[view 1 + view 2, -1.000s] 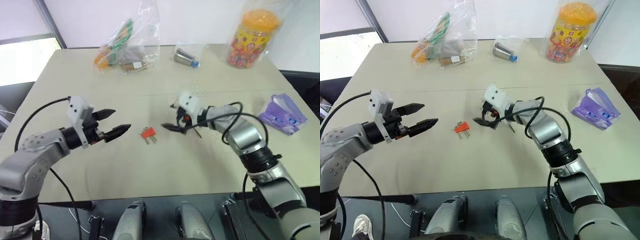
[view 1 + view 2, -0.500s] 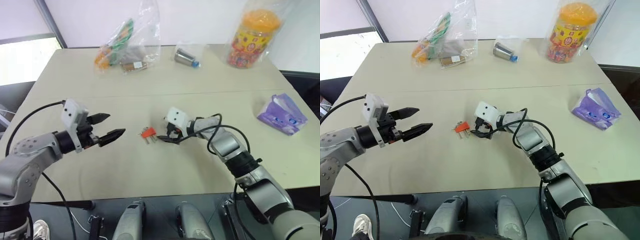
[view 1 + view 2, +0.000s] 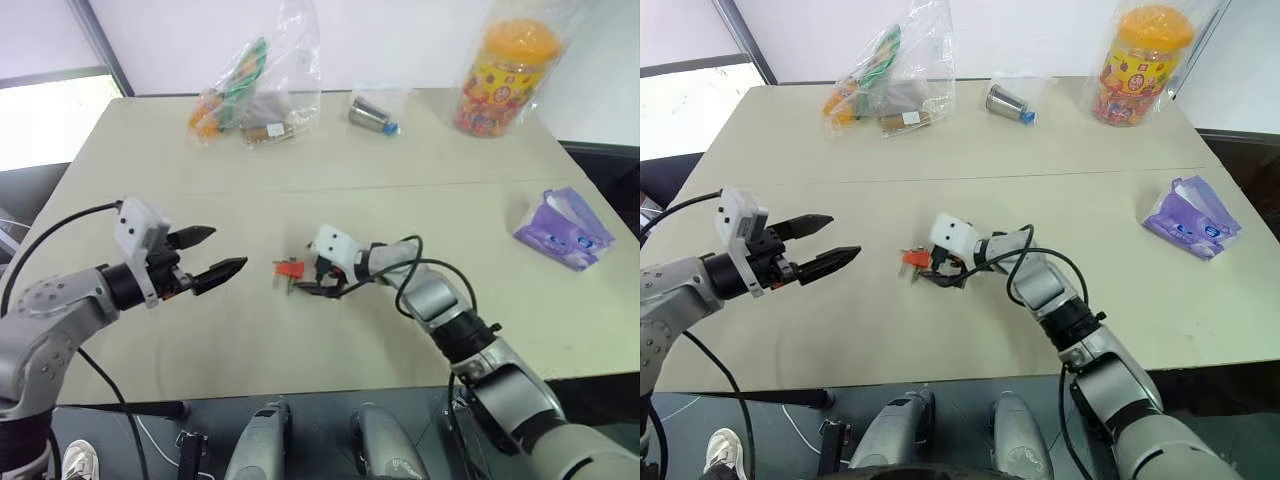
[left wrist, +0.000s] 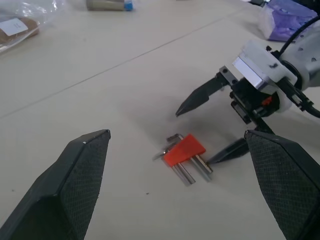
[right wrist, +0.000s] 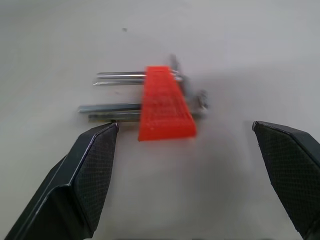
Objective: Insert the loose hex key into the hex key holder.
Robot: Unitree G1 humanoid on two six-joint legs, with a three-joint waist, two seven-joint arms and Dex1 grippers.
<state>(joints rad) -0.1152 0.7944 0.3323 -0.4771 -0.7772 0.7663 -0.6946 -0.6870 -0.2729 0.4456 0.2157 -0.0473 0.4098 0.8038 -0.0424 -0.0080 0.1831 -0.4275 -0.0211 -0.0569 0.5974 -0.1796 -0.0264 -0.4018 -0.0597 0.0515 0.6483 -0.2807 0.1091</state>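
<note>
The hex key holder (image 4: pixel 184 150) lies flat on the bare desk (image 3: pixel 300 360), near the middle. A few thin metal keys stick out of one side of the red block. I cannot pick out the loose hex key among them.

The right pincer (image 3: pixel 312 280) sits low, right next to the holder, with its 2 fingers wide apart and nothing between them. In the right wrist view the block lies between the finger tips, close to one of them.

The block is small and light. If 1 finger bumps it first, it could slide or spin away. The fingers could also pinch the thin keys and miss the block.

The left pincer (image 3: pixel 212 254) waits at 9 o'clock from the holder, spread apart and holding nothing.
</note>
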